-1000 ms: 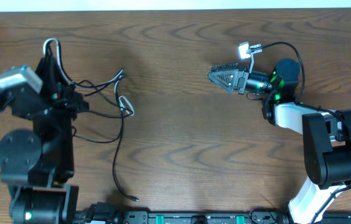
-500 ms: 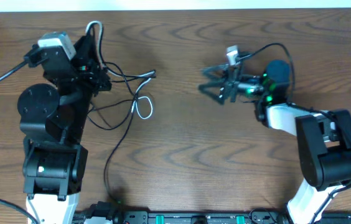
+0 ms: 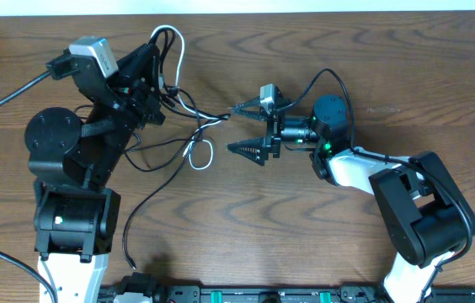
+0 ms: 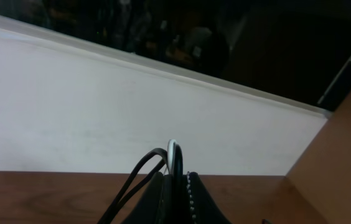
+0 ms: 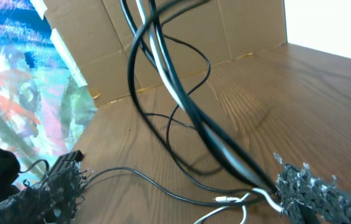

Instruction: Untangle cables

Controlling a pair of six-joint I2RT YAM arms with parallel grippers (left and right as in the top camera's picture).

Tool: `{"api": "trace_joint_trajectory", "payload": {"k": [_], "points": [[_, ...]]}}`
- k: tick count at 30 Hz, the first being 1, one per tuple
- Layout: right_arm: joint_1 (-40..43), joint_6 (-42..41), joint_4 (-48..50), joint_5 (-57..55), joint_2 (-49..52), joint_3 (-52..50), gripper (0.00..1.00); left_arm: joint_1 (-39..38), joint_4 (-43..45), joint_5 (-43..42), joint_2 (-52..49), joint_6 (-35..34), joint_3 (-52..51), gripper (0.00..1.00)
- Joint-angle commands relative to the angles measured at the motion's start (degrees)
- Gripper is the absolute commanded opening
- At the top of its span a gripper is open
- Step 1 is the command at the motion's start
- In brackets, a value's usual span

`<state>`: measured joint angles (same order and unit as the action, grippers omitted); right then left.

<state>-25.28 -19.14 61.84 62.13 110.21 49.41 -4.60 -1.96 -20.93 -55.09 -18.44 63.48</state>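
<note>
My left gripper (image 3: 155, 61) is raised at the upper left and shut on the cables (image 3: 189, 118), black and white strands bunched together. In the left wrist view the cables (image 4: 172, 154) stick out as a loop above my closed left gripper (image 4: 175, 182). From there they hang to the table, with a white loop (image 3: 201, 155) and a long black strand (image 3: 149, 202). My right gripper (image 3: 233, 128) stands wide open just right of the bundle. In its wrist view the cables (image 5: 182, 106) run down between the jaws of my right gripper (image 5: 178, 196) and touch one finger (image 5: 309, 190); a white plug (image 5: 227, 200) lies low.
Cardboard walls (image 5: 182, 25) and a colourful sheet (image 5: 20, 81) stand beyond the table in the right wrist view. The right arm's own thick black wire (image 3: 326, 77) arcs above its wrist. My dark mounting rail lines the front edge.
My left gripper has carried the cables up and to the right. My right gripper has moved left to the bundle and opened wide.
</note>
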Motion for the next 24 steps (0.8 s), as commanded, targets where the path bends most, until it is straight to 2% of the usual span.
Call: {"api": "trace_joint_trajectory", "payload": {"k": [1,13,15,16,24], "points": [[-0.1,2.6,0.8,2.1,-0.1,0.2,0.99,0.1,0.8,-1.6,0.1,-1.5,0.8,0.08],[1.3,0.9,1.8,-0.7,-0.1,0.2,0.99,0.1,-0.5,-4.2,-0.9,-2.0,0.8,0.07],[1.4,0.9,1.8,-0.7,-0.1,0.2,0.96,0.1,-1.3,-5.5,-1.1,-2.0,0.8,0.07],[1.5,0.9,1.8,-0.7,-0.1,0.2,0.89,0.1,-2.9,-5.4,-1.4,-1.9,0.8,0.07],[3.5,-1.6,1.7,-0.7,-0.1,0.2,0.64,0.2,-16.2,-5.4,-4.7,2.4,0.8,0.07]]}}
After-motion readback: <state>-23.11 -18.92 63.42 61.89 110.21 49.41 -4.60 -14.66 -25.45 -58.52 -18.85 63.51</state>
